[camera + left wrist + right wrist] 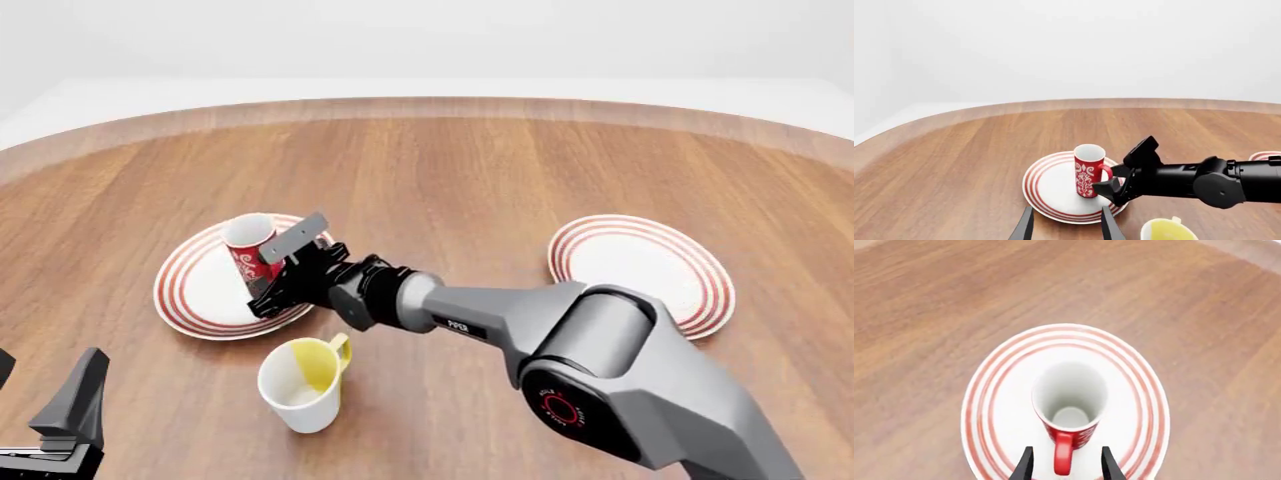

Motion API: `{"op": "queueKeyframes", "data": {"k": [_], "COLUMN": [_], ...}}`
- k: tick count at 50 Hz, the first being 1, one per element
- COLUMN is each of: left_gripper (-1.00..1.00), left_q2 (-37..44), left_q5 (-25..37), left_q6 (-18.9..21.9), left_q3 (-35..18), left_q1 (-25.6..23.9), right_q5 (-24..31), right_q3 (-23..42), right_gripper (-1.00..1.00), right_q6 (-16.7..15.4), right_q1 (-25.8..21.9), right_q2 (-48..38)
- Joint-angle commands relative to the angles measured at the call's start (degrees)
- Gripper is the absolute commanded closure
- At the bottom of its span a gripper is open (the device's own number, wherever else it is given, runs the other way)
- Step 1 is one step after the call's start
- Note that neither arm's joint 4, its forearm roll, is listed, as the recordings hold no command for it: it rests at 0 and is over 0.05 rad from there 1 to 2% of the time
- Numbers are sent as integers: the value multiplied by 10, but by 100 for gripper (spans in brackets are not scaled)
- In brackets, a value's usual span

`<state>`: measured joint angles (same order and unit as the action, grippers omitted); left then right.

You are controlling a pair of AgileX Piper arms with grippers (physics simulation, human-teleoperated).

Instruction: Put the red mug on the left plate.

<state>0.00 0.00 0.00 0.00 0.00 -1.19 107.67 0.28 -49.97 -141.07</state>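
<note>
The red mug (250, 250) stands upright on the left plate (194, 290), toward the plate's far right part. Its handle points at my right gripper (267, 275), which is open, with one finger on each side of the handle and a gap to both. In the right wrist view the mug (1069, 400) shows its white inside, with the plate (1007, 390) under it and the gripper (1067, 467) astride the handle. My left gripper (47, 390) is open and empty near the table's front left, well short of the plate (1047, 190) and mug (1087, 170).
A white-and-yellow mug (304, 385) stands just in front of the left plate, clear of the right arm's forearm. A second red-ringed plate (641, 270) lies at the right. The right arm (1201, 180) stretches across the table toward the left plate.
</note>
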Motion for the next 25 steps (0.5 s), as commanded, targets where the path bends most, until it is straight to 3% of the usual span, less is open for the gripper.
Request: {"op": "queueKeyframes", "data": {"k": [1, 25], "left_gripper": [-100, -100], "left_q2": [0, 0], "left_q5": [0, 0], "left_q6": [0, 0], "left_q3": [0, 0], "left_q1": [0, 0], "right_q5": [9, -21], "right_q3": [11, -46], "right_gripper": [-100, -100], "right_q6": [4, 3], "right_q1": [3, 7], "right_q2": [-7, 35]}}
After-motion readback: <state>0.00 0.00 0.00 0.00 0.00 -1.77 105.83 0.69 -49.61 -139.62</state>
